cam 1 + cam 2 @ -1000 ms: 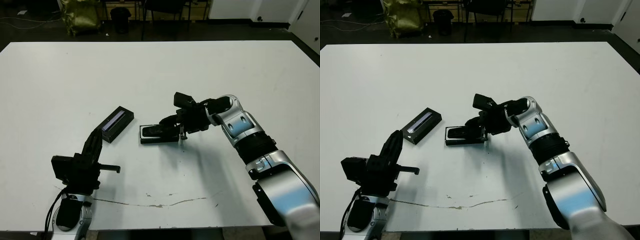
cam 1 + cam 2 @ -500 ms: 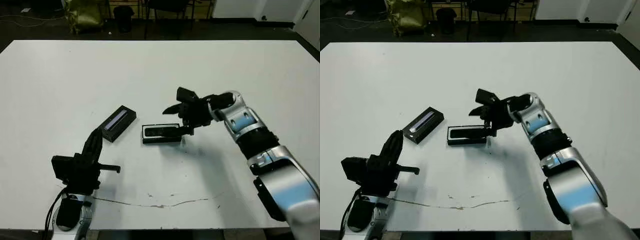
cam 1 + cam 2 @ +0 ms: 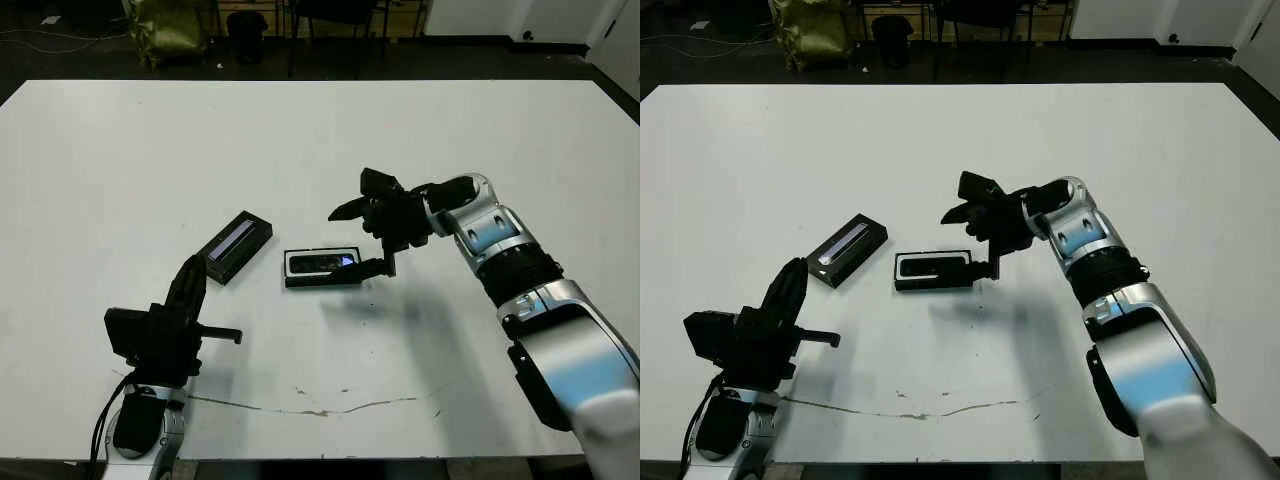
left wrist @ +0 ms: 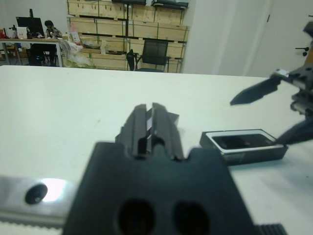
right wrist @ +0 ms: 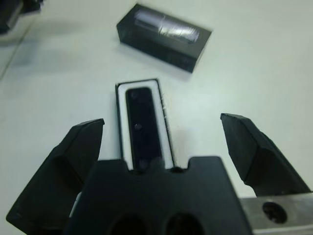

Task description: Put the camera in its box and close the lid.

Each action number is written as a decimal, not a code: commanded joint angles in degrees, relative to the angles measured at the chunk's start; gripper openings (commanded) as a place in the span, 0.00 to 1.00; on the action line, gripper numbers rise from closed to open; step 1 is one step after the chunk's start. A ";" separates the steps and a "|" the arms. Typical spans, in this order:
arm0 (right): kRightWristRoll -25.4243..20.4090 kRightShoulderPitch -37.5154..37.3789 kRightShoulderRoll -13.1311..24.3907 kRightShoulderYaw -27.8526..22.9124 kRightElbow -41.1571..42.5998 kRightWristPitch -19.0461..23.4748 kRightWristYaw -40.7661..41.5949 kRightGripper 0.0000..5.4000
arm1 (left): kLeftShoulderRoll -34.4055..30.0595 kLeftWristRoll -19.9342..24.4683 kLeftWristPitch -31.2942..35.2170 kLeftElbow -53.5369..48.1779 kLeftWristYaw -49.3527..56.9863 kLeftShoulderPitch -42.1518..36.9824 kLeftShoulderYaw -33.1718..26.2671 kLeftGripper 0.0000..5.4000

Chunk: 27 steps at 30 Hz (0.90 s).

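White counter [image 3: 150, 150] bearing small glossy black camera bar [image 5: 142, 128] snug in white-lined black tray [image 3: 322, 268], right gripper [image 3: 368, 236] spread wide just beside, left gripper [image 4: 149, 119] pressed shut, striped black lid shell [image 3: 237, 247] nearby: probably light, rigid, slick; best gripped across long sides.

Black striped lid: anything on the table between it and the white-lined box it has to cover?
Nothing visible. The black lid with the silver-grey stripe lies left of the shallow white-lined box, bare white table between them. The flat black camera already lies inside. The open right gripper hovers at the box's far end.
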<state>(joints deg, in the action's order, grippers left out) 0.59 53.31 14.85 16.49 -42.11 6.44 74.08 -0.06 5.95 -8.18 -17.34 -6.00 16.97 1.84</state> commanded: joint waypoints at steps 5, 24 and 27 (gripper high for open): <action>-6.61 -17.88 0.27 -13.89 29.63 11.99 -23.87 0.80 | -1.05 0.21 0.22 0.62 -0.24 0.22 -1.48 0.00; -9.89 -66.51 -8.48 -23.48 65.06 -7.03 -52.54 0.00 | -4.70 0.82 2.19 0.81 -1.68 -4.31 -5.84 0.00; -10.26 -70.94 -10.07 -22.20 67.78 -6.26 -55.09 0.00 | -5.54 1.41 3.65 0.25 -2.30 -4.86 -6.05 0.00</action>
<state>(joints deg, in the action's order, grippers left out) -9.34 -15.92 5.39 -6.07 24.69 -0.61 20.25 -4.58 7.18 -5.98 -17.50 -7.80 12.07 -3.83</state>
